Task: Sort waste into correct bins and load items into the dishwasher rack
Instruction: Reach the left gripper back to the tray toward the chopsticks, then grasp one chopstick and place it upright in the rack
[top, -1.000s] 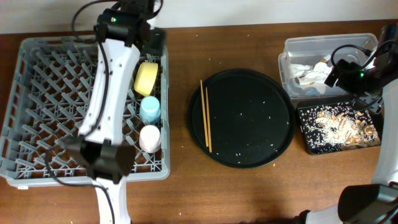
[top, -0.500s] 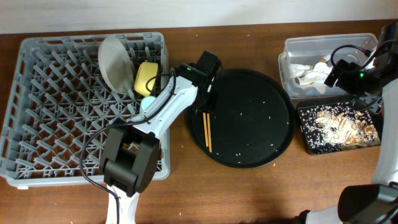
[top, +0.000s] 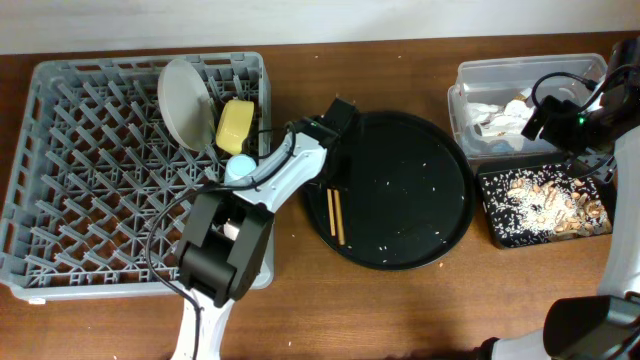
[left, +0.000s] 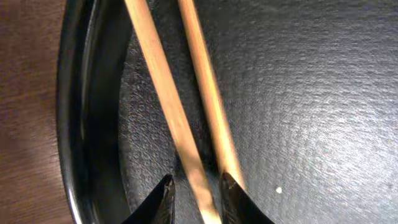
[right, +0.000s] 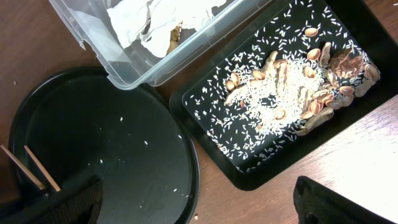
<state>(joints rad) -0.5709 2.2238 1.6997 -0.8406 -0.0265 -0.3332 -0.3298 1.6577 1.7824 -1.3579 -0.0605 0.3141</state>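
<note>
Two thin wooden chopsticks lie side by side on the left part of the round black tray. My left gripper is down over their far ends. In the left wrist view its jaws stand narrow, astride one chopstick, with a gap showing on the left side. The other chopstick runs under the right fingertip. My right gripper hangs wide open and holds nothing, above the table edge of the shallow black bin with rice and food scraps.
The grey dishwasher rack at the left holds the pale plate on edge, the yellow bowl and the blue cup. The clear tub at the back right holds crumpled white napkins. Rice grains dot the round tray.
My left arm has swung from the rack's back over to the chopsticks and come down on them, its jaws narrowing. The plate now stands in the rack. The right arm has not moved.
</note>
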